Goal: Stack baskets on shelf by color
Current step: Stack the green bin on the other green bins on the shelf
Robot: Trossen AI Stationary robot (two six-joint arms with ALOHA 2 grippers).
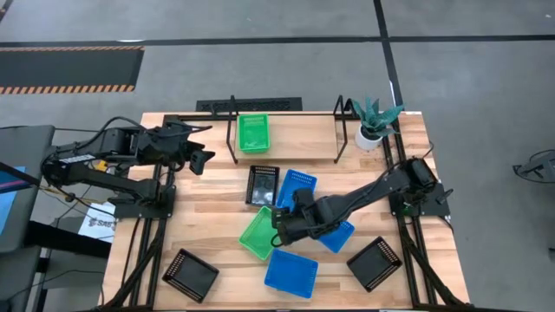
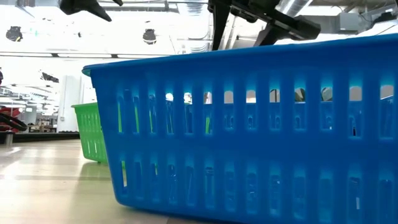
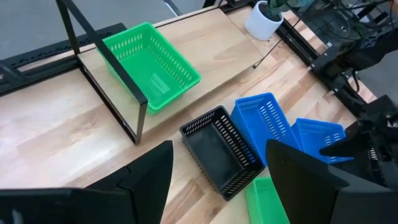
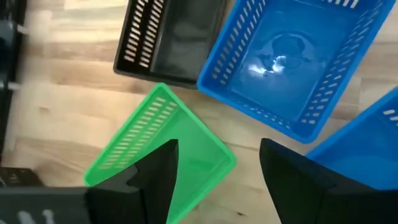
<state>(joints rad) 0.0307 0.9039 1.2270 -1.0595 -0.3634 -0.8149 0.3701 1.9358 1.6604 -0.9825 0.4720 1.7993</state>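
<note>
The black tube shelf (image 1: 286, 130) stands at the table's far edge, and one green basket (image 1: 253, 133) sits inside it at the left end. Mid-table lie a black basket (image 1: 263, 185), a blue basket (image 1: 297, 189) leaning on it, and a tilted green basket (image 1: 258, 232). My right gripper (image 1: 280, 222) is open just above that green basket's (image 4: 168, 149) right edge, its fingers either side of a corner; no touch shows. A second blue basket (image 1: 336, 234) lies under the right arm. My left gripper (image 1: 205, 159) hovers open, left of the shelf.
A third blue basket (image 1: 290, 272) sits at the near edge and fills the low view (image 2: 249, 124). Black baskets lie near-left (image 1: 191, 274) and near-right (image 1: 375, 263). A white pot with a teal plant (image 1: 371, 130) stands right of the shelf. The shelf's middle and right end hold nothing.
</note>
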